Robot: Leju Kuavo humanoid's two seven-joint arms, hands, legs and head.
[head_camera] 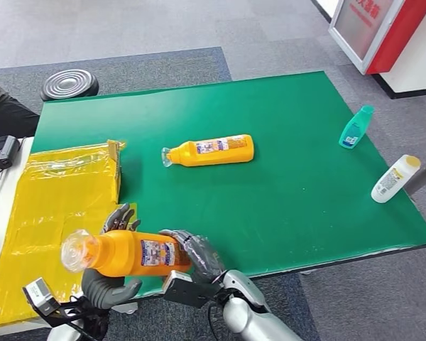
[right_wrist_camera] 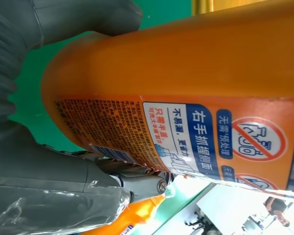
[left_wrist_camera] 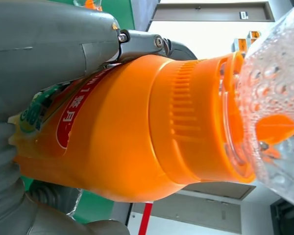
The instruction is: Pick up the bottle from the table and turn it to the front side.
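I hold an orange bottle (head_camera: 130, 253) with a clear cap (head_camera: 76, 250) lying sideways above the table's near edge, cap toward the left. My left hand (head_camera: 110, 284) grips it from below near the neck, and my right hand (head_camera: 197, 254) grips its base end. The left wrist view shows the bottle's orange shoulder (left_wrist_camera: 138, 127) and clear cap (left_wrist_camera: 275, 98); the right wrist view shows its printed label (right_wrist_camera: 197, 132). A second orange bottle (head_camera: 214, 150) lies on its side in the middle of the green table (head_camera: 286, 199).
A yellow bag (head_camera: 55, 206) covers the table's left part beside my hands. A teal bottle (head_camera: 356, 127) and a white bottle (head_camera: 394, 178) lie at the right edge. A black round disc (head_camera: 69, 84) rests beyond the far left corner.
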